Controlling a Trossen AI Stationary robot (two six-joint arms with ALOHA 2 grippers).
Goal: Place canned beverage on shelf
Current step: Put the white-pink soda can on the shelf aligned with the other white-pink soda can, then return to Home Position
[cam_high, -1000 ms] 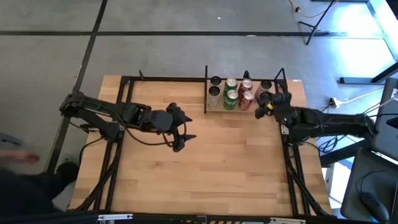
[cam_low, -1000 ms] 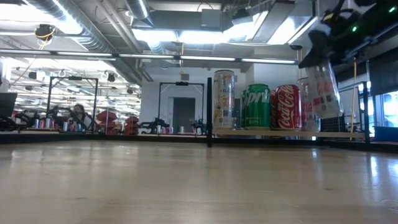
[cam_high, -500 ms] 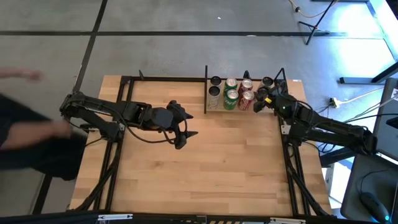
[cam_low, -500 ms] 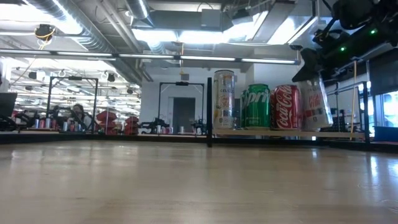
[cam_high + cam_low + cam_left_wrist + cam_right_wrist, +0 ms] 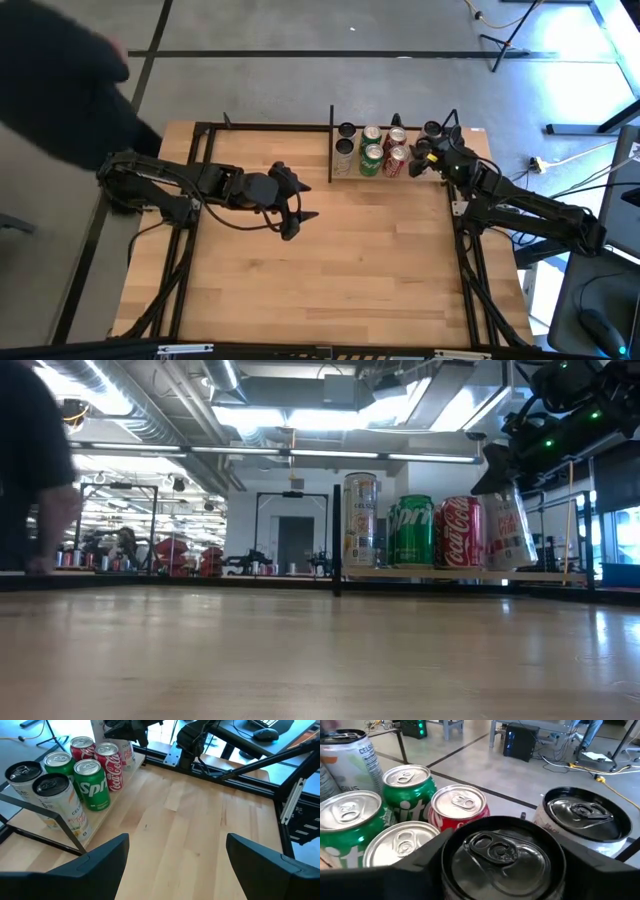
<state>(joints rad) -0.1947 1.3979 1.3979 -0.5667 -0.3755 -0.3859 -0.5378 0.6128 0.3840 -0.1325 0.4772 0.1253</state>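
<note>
The shelf (image 5: pixel 352 176) (image 5: pixel 420 573) stands at the table's far right and holds tall silver cans (image 5: pixel 52 795), green cans (image 5: pixel 412 530) and red cans (image 5: pixel 462 532). My right gripper (image 5: pixel 425 160) (image 5: pixel 505 468) is shut on a white can with red lettering and a black top (image 5: pixel 510 525) (image 5: pixel 502 852), at the row's right end beside the red Coca-Cola can. Another black-topped can (image 5: pixel 580 817) stands behind it. My left gripper (image 5: pixel 292 212) is open and empty over the table's middle left. My right gripper pinches the can's upper wall just under its rim (image 5: pixel 503 488) between its two fingers, one on each side. The fingers come slanting down from the table's near right side. The can leans slightly, its bottom (image 5: pixel 520 563) at the shelf board; I cannot tell whether it rests there.
A person in dark clothes (image 5: pixel 60 70) (image 5: pixel 30 460) stands off the table's far left corner. Black posts and bars (image 5: pixel 336 540) frame the shelf. Bare tabletop (image 5: pixel 350 270) stretches in front of the shelf.
My right gripper has gone toward the far edge and down with the can. The can, held high and tilted a second ago, now stands lower and nearly upright beside the red can. A person has moved along the table's left side.
</note>
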